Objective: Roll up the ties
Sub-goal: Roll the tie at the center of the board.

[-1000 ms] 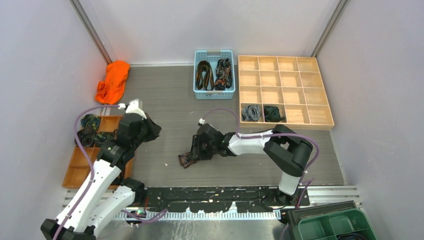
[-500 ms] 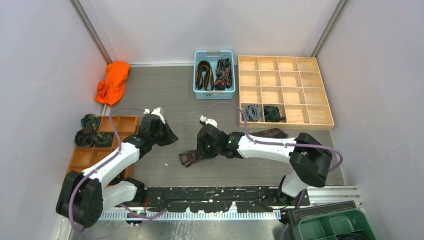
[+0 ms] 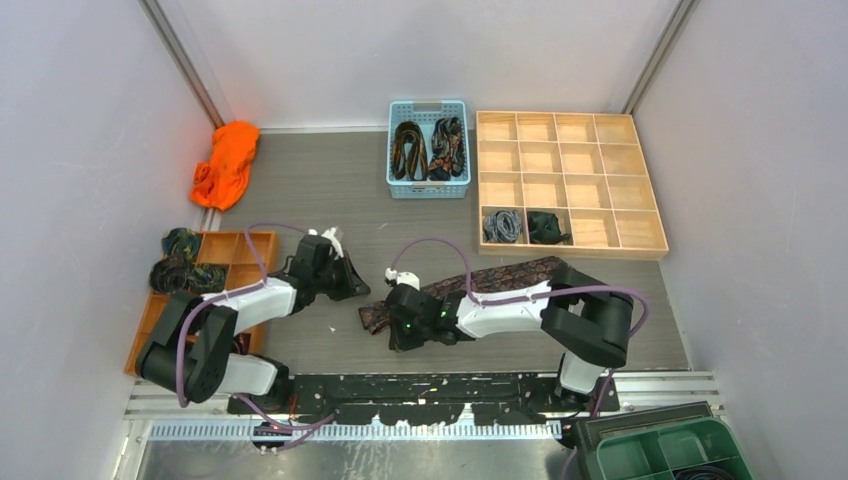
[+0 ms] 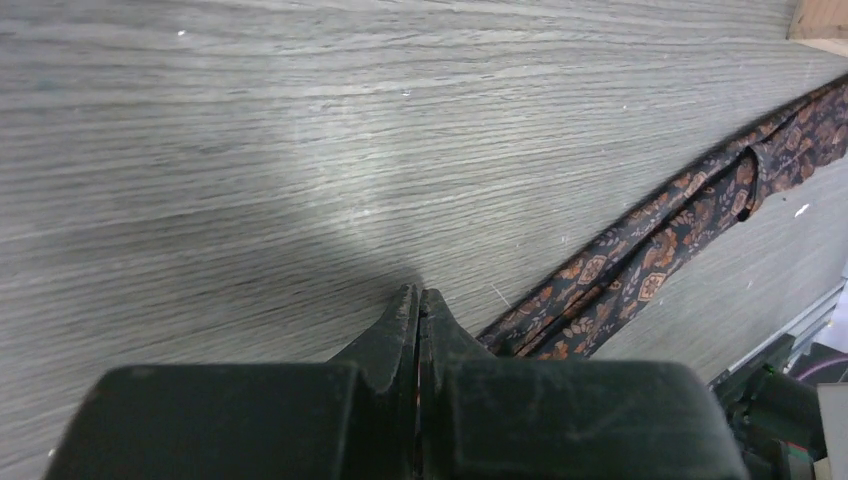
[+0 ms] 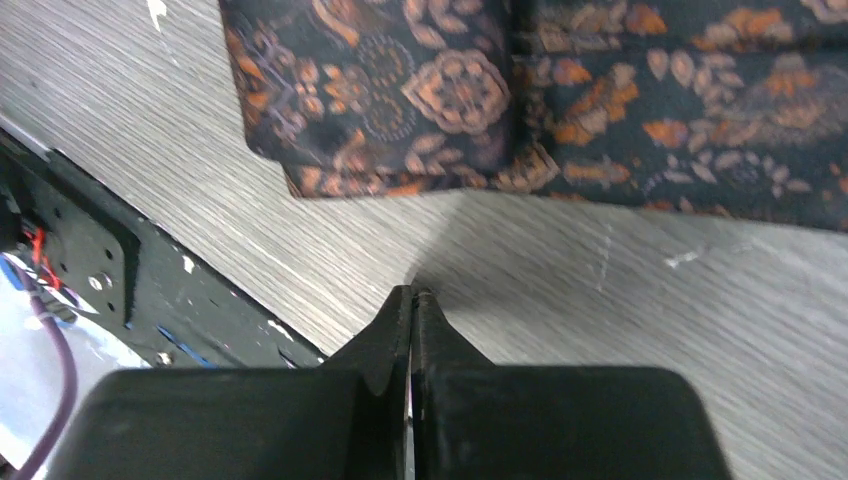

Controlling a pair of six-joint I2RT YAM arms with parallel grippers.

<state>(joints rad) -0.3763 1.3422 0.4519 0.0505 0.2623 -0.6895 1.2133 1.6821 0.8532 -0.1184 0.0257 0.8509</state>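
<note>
Left hand (image 4: 418, 295) has slid toward the paisley tie (image 5: 400, 80), joining right hand (image 5: 412, 292) there, both pinched together, empty.

A grey wood-grain table (image 4: 200, 150) is seen beneath both pairs of fingers. A brown paisley tie (image 5: 420, 90) is laid flat on it, just ahead of the right gripper (image 5: 412, 292), whose tips are pressed together. It is just right of the left gripper (image 4: 418, 295), likewise closed. Well beyond the fingers, a blue basket (image 3: 428, 191), a wooden grid tray (image 3: 570, 251) and an orange cloth (image 3: 225, 165) are set.
</note>
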